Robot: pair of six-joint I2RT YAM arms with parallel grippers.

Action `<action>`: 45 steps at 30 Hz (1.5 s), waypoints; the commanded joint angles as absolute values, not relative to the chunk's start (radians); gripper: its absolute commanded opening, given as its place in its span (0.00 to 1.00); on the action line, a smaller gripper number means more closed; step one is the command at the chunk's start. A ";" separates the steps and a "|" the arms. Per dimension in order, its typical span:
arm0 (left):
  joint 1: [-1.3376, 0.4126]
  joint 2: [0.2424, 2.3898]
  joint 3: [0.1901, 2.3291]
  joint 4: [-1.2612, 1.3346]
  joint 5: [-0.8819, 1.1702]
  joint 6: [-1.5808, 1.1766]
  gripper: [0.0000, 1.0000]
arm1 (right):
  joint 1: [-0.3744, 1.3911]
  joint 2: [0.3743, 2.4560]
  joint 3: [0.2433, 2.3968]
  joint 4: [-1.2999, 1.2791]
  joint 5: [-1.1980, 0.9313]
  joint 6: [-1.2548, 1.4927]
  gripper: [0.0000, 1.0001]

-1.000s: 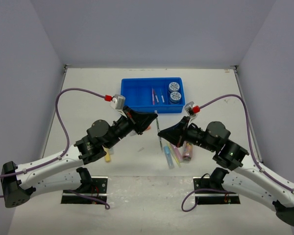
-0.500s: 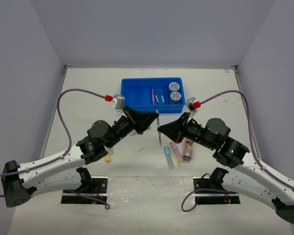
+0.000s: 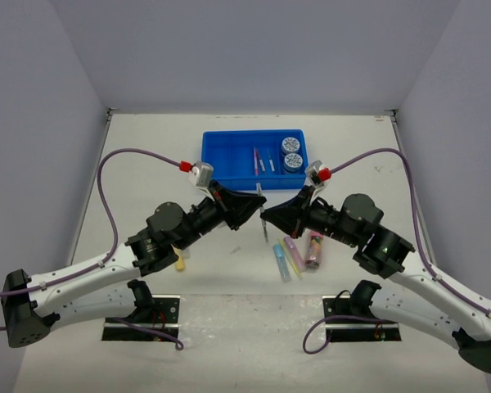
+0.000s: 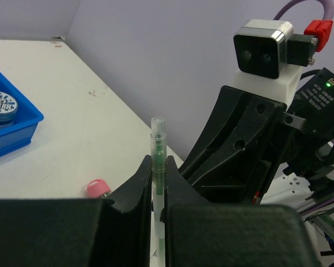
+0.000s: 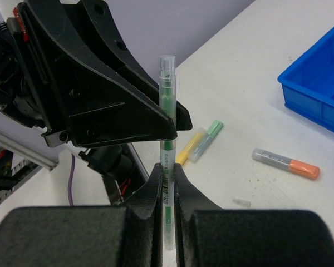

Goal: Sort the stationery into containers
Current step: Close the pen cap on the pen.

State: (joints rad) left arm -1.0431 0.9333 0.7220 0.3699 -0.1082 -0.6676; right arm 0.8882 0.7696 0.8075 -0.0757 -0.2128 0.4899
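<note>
A thin green pen [image 3: 263, 214] stands upright in mid-air in front of the blue tray [image 3: 221, 151], held from both sides. My left gripper [image 3: 259, 198] pinches it near its top; in the left wrist view the pen [image 4: 157, 142] rises between the fingertips of that gripper [image 4: 158, 164]. My right gripper [image 3: 267, 219] is shut lower on the barrel, and the pen [image 5: 167, 94] pokes up past that gripper [image 5: 167, 169]. The tray holds two patterned discs [image 3: 291, 152] and thin pens [image 3: 260, 160].
Pastel markers [image 3: 286, 258] and a pink patterned tube [image 3: 315, 248] lie under the right arm. A yellow and a green marker [image 5: 200, 143], an orange-tipped marker [image 5: 285, 162] and a small loose cap [image 5: 241, 203] lie on the white table. The same yellow marker [image 3: 179, 262] lies under the left arm.
The right gripper has moved up and left along the pen, closer to the left gripper. The left arm has edged right. The pen stays upright between them.
</note>
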 commanded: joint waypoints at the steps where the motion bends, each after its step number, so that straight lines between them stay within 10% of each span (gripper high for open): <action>1: -1.040 0.939 0.751 0.368 -0.074 -0.634 0.00 | 0.891 0.768 0.810 -0.006 -0.281 0.486 0.00; 5: -1.040 0.935 0.746 0.388 -0.034 -0.631 0.00 | 0.891 0.771 0.815 -0.008 -0.279 0.484 0.01; 9: -1.040 0.912 0.741 0.417 -0.012 -0.614 0.00 | 0.890 0.818 0.818 0.038 -0.328 0.498 0.36; 17: -1.040 0.889 0.773 0.373 -0.031 -0.600 0.00 | 0.894 0.859 0.817 0.079 -0.364 0.525 0.00; 21: -1.040 0.882 0.783 0.318 -0.089 -0.588 0.50 | 0.894 0.845 0.837 0.026 -0.337 0.499 0.00; 24: -1.040 0.876 0.809 0.267 -0.140 -0.569 0.64 | 0.893 0.845 0.842 0.003 -0.332 0.485 0.00; 27: -1.042 0.868 0.842 0.225 -0.191 -0.554 0.50 | 0.896 0.850 0.839 0.003 -0.371 0.488 0.00; 45: -1.042 0.936 0.886 0.244 -0.092 -0.555 0.35 | 0.903 0.871 0.879 -0.041 -0.361 0.465 0.00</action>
